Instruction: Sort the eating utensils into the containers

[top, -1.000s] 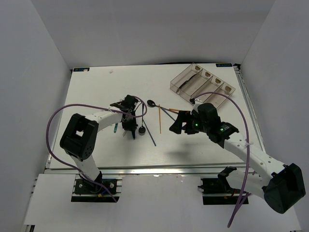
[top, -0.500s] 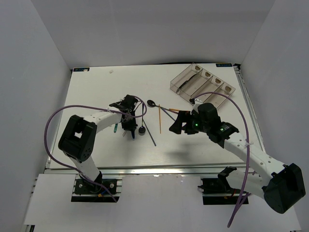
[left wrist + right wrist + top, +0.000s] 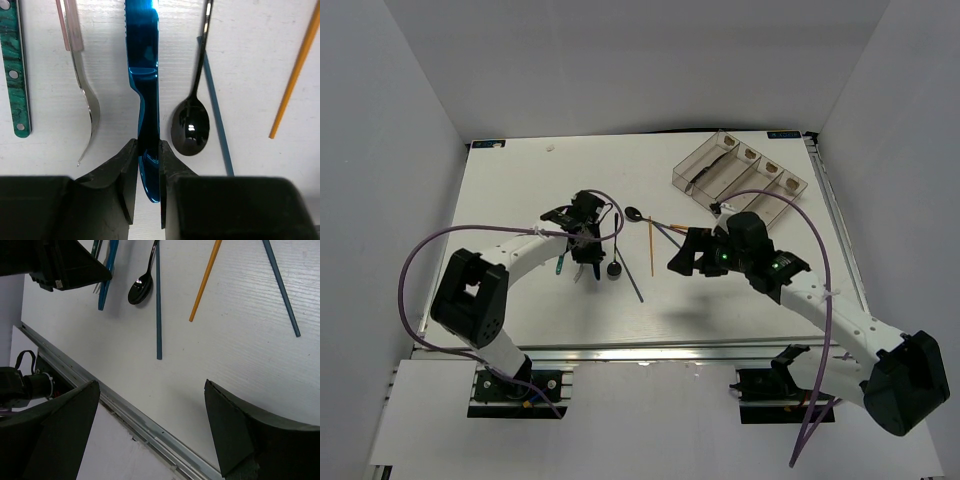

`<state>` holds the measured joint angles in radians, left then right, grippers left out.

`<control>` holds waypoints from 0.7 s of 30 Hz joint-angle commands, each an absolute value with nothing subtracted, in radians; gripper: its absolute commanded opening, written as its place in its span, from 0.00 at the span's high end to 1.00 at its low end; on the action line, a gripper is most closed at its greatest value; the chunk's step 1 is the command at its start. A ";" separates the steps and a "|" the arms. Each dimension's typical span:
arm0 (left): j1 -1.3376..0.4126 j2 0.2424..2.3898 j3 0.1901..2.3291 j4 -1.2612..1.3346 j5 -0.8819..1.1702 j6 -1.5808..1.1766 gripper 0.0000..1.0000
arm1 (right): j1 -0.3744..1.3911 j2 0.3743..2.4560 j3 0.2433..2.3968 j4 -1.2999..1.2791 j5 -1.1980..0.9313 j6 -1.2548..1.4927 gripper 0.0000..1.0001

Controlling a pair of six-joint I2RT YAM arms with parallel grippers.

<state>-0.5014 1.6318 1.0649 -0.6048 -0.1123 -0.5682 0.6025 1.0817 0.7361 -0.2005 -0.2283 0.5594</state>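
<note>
My left gripper (image 3: 148,150) (image 3: 582,258) is shut on the handle end of a shiny blue knife (image 3: 144,60), which points away from me just over the table. Left of the knife lie a silver fork (image 3: 86,100) and a teal handle (image 3: 12,75). To its right lie a black spoon (image 3: 190,125) (image 3: 613,268), a blue-grey chopstick (image 3: 216,115) and an orange chopstick (image 3: 295,70) (image 3: 651,246). My right gripper (image 3: 152,432) (image 3: 682,262) hangs wide open and holds nothing, over the middle of the table. The containers (image 3: 740,172) stand at the back right.
One dark utensil lies in the leftmost bin (image 3: 713,166). A second black spoon (image 3: 634,213) and another grey chopstick (image 3: 670,233) (image 3: 281,290) lie mid-table. The metal rail (image 3: 150,427) of the table's front edge runs well in front of my right gripper. Purple cables loop over both arms.
The left arm's elbow has swung left and its gripper has shifted slightly towards the back, still holding the knife. The right gripper has edged a little left.
</note>
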 commanded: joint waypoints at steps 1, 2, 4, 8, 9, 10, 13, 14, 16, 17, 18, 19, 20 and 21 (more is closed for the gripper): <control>-0.518 1.545 1.108 -0.597 -0.100 -0.577 1.00 | 0.601 1.112 0.739 -0.118 -0.242 0.610 0.11; -0.522 1.536 1.111 -0.592 -0.092 -0.580 1.00 | 0.601 1.123 0.742 -0.082 -0.242 0.644 0.11; -0.543 1.511 1.109 -0.578 -0.072 -0.581 1.00 | 0.601 1.161 0.755 -0.043 -0.248 0.682 0.11; -0.587 1.480 1.106 -0.555 -0.049 -0.583 1.00 | 0.601 1.236 0.767 0.124 -0.281 0.793 0.11; -0.606 1.477 1.108 -0.549 -0.045 -0.583 1.00 | 0.601 1.270 0.773 0.141 -0.291 0.826 0.11; -0.614 1.473 1.108 -0.548 -0.046 -0.584 1.00 | 0.601 1.290 0.793 0.152 -0.293 0.842 0.11; -0.646 1.476 1.120 -0.552 -0.072 -0.583 1.00 | 0.603 1.368 0.825 0.158 -0.264 0.891 0.13; -0.650 1.476 1.121 -0.546 -0.068 -0.581 1.00 | 0.603 1.387 0.847 0.163 -0.268 0.894 0.13; -0.670 1.476 1.123 -0.534 -0.057 -0.581 1.00 | 0.603 1.443 0.865 0.198 -0.288 0.899 0.14; -0.676 1.474 1.123 -0.528 -0.051 -0.581 1.00 | 0.601 1.460 0.886 0.209 -0.301 0.902 0.14; -0.687 1.471 1.123 -0.514 -0.045 -0.581 1.00 | 0.603 1.498 0.897 0.218 -0.322 0.905 0.15; -0.692 1.470 1.123 -0.506 -0.041 -0.584 1.00 | 0.603 1.515 0.906 0.222 -0.328 0.910 0.15; -0.696 1.468 1.124 -0.494 -0.035 -0.584 1.00 | 0.601 1.529 0.916 0.236 -0.336 0.913 0.16; -0.701 1.468 1.124 -0.491 -0.032 -0.584 1.00 | 0.603 1.554 0.917 0.250 -0.351 0.917 0.18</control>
